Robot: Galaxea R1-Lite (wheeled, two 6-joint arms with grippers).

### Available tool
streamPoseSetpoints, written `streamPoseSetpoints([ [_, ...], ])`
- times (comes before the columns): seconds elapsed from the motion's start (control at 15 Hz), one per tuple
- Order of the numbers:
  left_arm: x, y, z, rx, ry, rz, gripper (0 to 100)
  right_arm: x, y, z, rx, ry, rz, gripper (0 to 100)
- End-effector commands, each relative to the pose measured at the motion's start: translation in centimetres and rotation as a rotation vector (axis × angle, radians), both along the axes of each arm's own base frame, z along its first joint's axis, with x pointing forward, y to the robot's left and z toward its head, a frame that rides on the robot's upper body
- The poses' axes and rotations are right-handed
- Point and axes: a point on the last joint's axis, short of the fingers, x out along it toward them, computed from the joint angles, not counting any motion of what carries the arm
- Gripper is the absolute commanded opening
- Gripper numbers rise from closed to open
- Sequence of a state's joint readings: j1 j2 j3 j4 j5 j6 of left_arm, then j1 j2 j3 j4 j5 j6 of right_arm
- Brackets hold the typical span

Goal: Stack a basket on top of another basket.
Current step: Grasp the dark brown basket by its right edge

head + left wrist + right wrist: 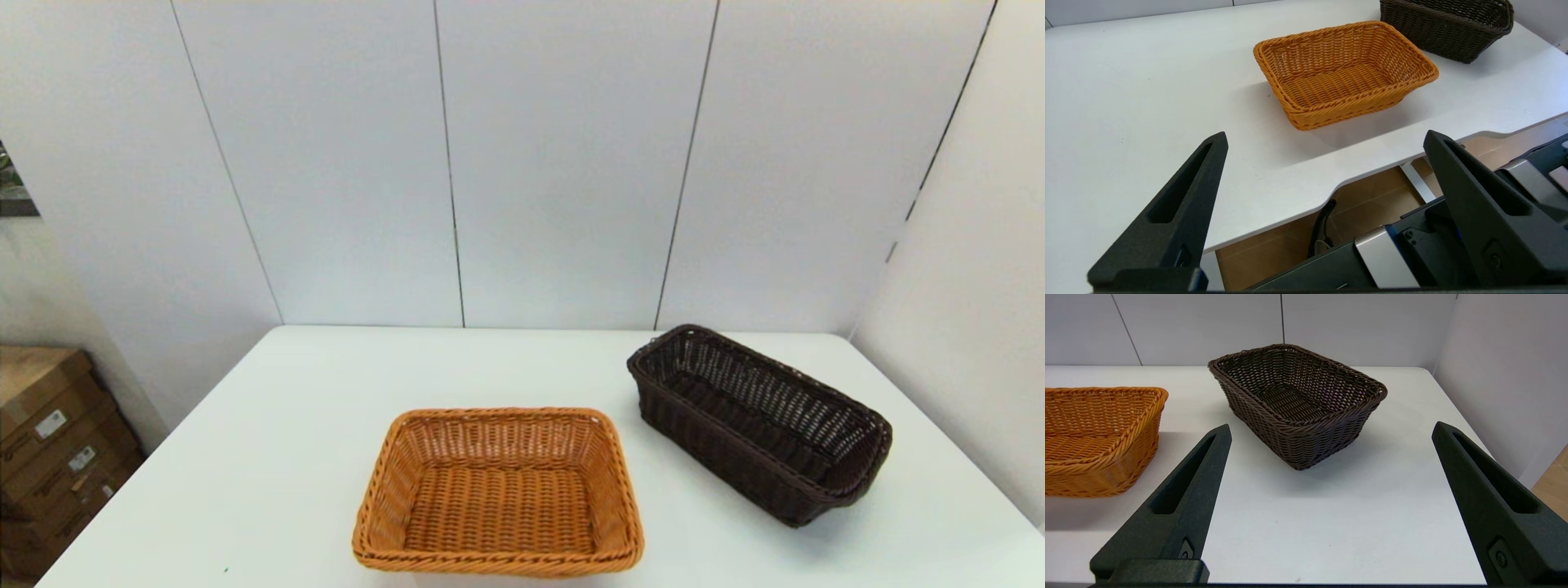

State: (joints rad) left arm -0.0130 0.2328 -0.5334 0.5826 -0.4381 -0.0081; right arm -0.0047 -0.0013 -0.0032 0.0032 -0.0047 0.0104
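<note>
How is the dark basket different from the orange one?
Colour: the dark brown basket is almost black, the orange basket is tan.
Place: the dark one stands farther back on the robot's right, the orange one near the front edge of the white table.
Pose: the dark one sits slanted, the orange one square to the front.
Both are empty, upright, woven rectangles with braided rims, standing apart.

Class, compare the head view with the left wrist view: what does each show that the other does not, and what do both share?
Only the head view shows the cardboard boxes on the floor. Only the left wrist view shows the left gripper, open, at the table's near edge, plus the robot's body. Both show the orange basket and the dark brown basket, apart on the white table.
</note>
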Motion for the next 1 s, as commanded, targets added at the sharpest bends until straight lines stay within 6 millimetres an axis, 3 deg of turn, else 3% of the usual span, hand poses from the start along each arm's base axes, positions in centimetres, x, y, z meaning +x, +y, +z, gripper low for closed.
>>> streamPoseSetpoints([
  [0.07, -0.8, 0.0, -3.7, 0.018, -0.11, 0.005, 100, 0.0, 0.0, 0.0, 0.0, 0.001, 0.0, 100],
  [0.47, 2.0, 0.4, -7.6, 0.086, -0.296, 0.192, 100, 0.0, 0.0, 0.0, 0.0, 0.001, 0.0, 100],
  [1.0, 2.6, 0.9, -9.0, 0.124, -0.257, 0.422, 100, 0.0, 0.0, 0.0, 0.0, 0.001, 0.0, 100],
])
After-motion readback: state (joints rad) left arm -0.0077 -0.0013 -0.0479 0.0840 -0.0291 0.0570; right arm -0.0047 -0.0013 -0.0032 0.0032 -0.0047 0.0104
